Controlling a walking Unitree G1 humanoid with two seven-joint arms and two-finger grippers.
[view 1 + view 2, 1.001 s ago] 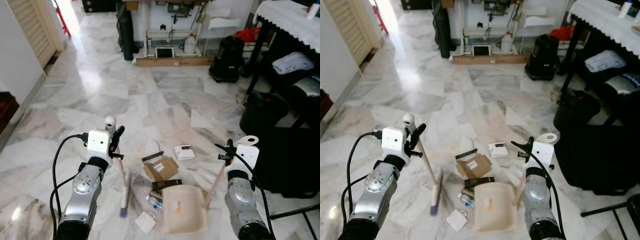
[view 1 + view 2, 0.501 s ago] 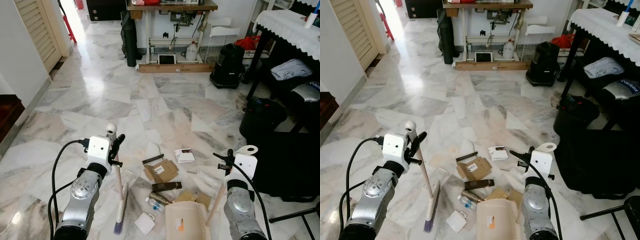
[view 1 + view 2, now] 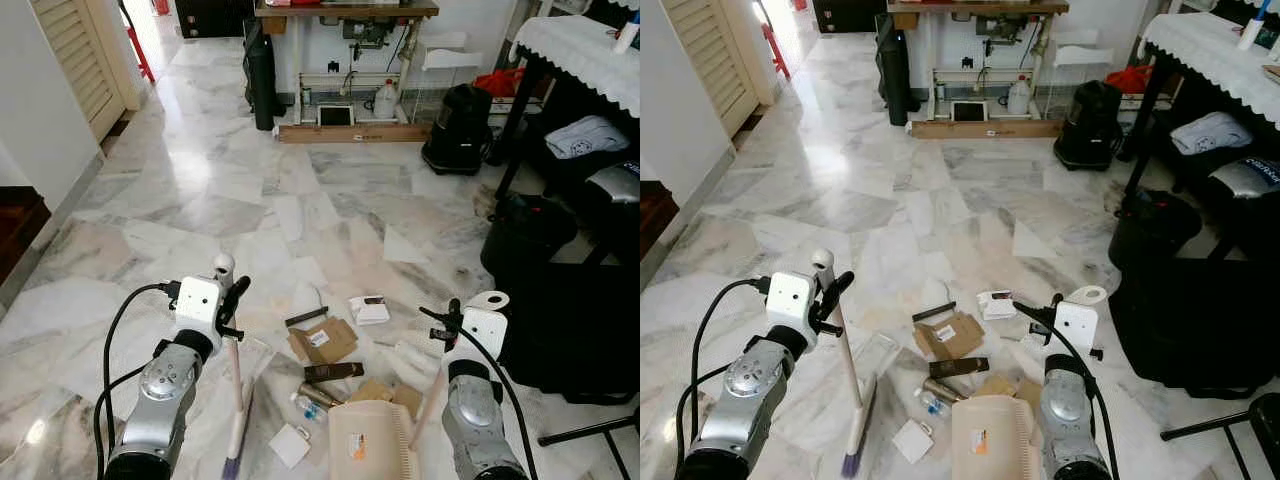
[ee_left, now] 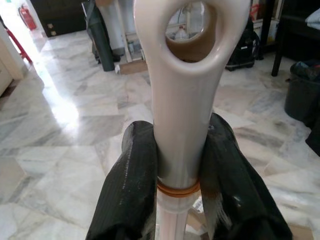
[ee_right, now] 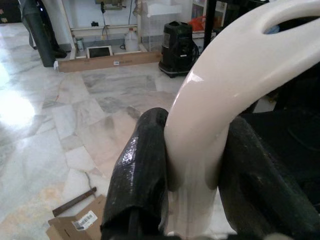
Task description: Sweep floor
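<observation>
- On the marble floor (image 3: 200,190), scattered cardboard scraps (image 3: 322,340) lie between a cream plastic broom (image 3: 236,400) and cream dustpan (image 3: 366,443).
- Left gripper (image 4: 180,172) is clamped on the broom's handle.
- Right gripper (image 5: 192,175) is clamped on the dustpan's handle.

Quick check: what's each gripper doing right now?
Left gripper: shut on the broom handle.
Right gripper: shut on the dustpan handle.

Head stereo pair looks down at littered floor (image 3: 300,200); wrist cameras close along handles.
</observation>
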